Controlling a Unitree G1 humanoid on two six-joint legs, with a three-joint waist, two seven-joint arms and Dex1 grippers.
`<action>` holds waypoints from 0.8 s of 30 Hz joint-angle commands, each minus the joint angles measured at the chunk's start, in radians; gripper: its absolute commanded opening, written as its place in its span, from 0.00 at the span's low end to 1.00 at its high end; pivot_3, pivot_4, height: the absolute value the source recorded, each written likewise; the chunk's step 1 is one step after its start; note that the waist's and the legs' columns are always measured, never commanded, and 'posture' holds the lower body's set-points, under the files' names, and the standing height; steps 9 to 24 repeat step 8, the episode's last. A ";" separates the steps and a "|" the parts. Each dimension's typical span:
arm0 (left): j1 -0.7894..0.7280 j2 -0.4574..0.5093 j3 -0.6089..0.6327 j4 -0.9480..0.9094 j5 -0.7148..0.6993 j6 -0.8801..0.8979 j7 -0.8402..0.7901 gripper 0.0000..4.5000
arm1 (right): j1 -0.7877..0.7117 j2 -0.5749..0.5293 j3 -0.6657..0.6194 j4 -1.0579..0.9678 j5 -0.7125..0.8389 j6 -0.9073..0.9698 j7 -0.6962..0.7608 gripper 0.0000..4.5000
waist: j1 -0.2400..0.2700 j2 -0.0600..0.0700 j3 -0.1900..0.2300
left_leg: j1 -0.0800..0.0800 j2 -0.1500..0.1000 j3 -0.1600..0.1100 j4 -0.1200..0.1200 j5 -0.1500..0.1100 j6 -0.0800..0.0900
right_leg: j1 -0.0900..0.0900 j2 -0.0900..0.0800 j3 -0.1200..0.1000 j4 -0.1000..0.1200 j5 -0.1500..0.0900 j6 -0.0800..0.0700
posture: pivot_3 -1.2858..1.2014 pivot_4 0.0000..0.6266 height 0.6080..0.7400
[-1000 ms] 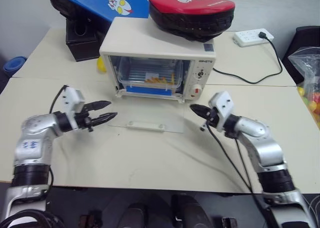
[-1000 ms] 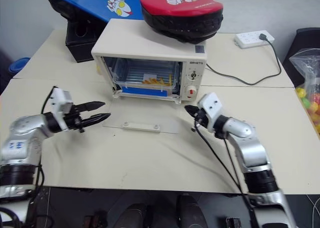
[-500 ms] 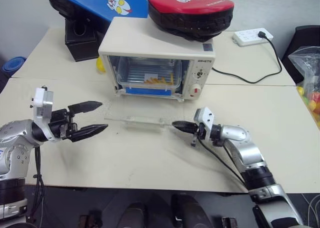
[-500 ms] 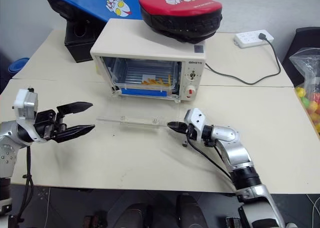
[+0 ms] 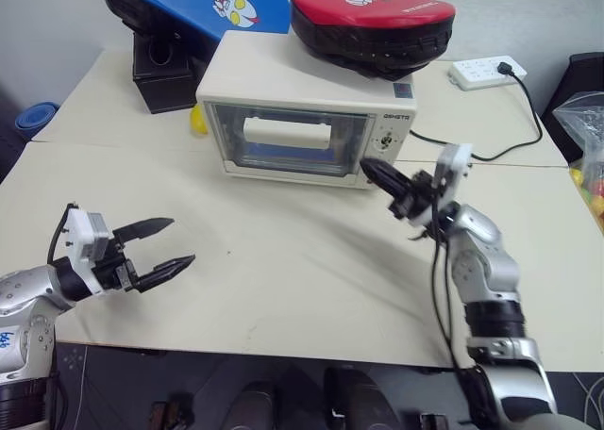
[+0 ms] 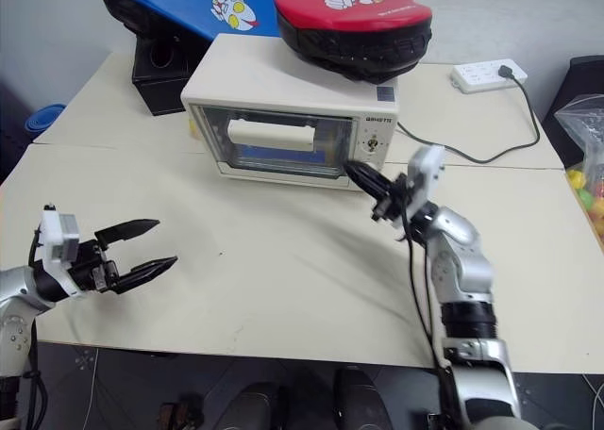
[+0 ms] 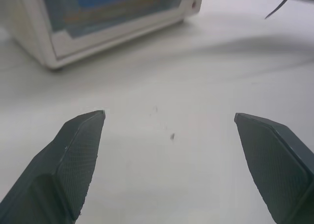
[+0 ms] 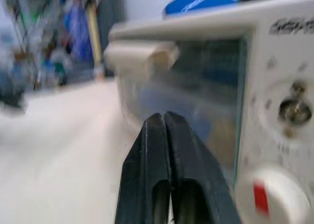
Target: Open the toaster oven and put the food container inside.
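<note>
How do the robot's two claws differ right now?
The left gripper has its fingers spread wide apart; the right gripper has its fingers pressed together. The left one hovers over bare table, well away from the toaster oven; the right one sits close by the oven's lower right corner. Both have two black fingers and hold nothing.

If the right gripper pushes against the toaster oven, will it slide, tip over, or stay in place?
The toaster oven is broad, low and boxy, so it probably would not tip. It stands on a smooth table, so a firm push might slide it. The red pad leaning on its top adds some weight, and could shift if the oven moves.
</note>
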 commanded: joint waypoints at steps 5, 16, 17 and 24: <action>0.085 0.040 -0.006 0.041 0.054 -0.158 -0.099 1.00 | 0.223 -0.214 0.015 -0.123 -0.016 -0.120 0.277 0.59 | -0.001 0.000 0.000 | 0.003 0.001 0.001 0.000 0.000 0.000 | 0.002 0.000 0.001 0.000 0.000 0.000 | 0.52 0.24 1.00; 0.086 0.056 -0.008 0.088 0.075 -0.181 -0.096 1.00 | 0.244 -0.215 0.011 -0.103 -0.019 -0.157 0.292 0.82 | -0.006 0.000 0.000 | 0.005 0.002 0.001 0.000 0.000 0.000 | 0.004 0.001 0.001 0.001 0.000 0.000 | 0.52 0.24 1.00; 0.086 0.056 -0.008 0.088 0.075 -0.181 -0.096 1.00 | 0.244 -0.215 0.011 -0.103 -0.019 -0.157 0.292 0.82 | -0.006 0.000 0.000 | 0.005 0.002 0.001 0.000 0.000 0.000 | 0.004 0.001 0.001 0.001 0.000 0.000 | 0.52 0.24 1.00; 0.086 0.056 -0.008 0.088 0.075 -0.181 -0.096 1.00 | 0.244 -0.215 0.011 -0.103 -0.019 -0.157 0.292 0.82 | -0.006 0.000 0.000 | 0.005 0.002 0.001 0.000 0.000 0.000 | 0.004 0.001 0.001 0.001 0.000 0.000 | 0.52 0.24 1.00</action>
